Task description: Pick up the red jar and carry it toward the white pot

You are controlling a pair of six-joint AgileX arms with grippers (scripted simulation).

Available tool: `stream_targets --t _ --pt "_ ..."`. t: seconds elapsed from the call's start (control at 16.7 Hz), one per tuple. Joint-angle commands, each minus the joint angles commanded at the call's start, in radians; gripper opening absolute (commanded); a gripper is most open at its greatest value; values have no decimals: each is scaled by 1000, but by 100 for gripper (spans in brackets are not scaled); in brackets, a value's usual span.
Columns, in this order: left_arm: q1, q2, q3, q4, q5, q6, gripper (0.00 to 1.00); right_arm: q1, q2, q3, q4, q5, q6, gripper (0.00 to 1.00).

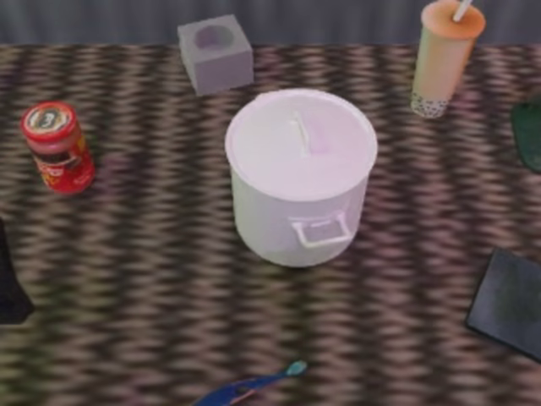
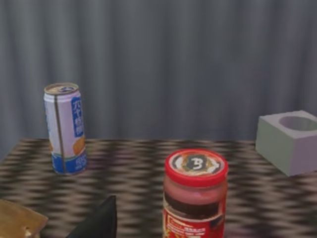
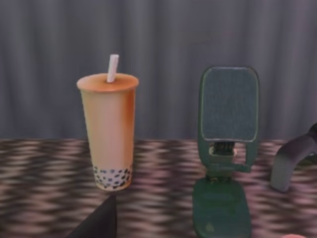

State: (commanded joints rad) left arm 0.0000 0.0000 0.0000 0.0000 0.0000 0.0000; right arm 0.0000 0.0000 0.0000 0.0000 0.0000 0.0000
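The white pot [image 1: 301, 176] stands upright, lid on, mid-tabletop [image 1: 152, 279]. The red jar [image 1: 57, 146] stands upright well to the pot's left, untouched, nothing gripping it. My left claw [image 2: 101, 220] sits just beside the jar in its wrist view; one dark finger shows, so I cannot tell its opening. My right claw [image 3: 101, 220] is likewise undeterminable.

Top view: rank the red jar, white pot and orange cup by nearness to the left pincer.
1. red jar, left side, just beyond the left pincer.
2. white pot, table centre.
3. orange cup, far right corner.
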Motion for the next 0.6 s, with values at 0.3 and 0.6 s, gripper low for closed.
stream_targets --t 0.3,0.6 --pt "0 52 54 -33 -1 6 100 0 0 0 0 0 0 100" --pt "-10 317 314 -197 4 33 100 0 0 0 0 0 0 100"
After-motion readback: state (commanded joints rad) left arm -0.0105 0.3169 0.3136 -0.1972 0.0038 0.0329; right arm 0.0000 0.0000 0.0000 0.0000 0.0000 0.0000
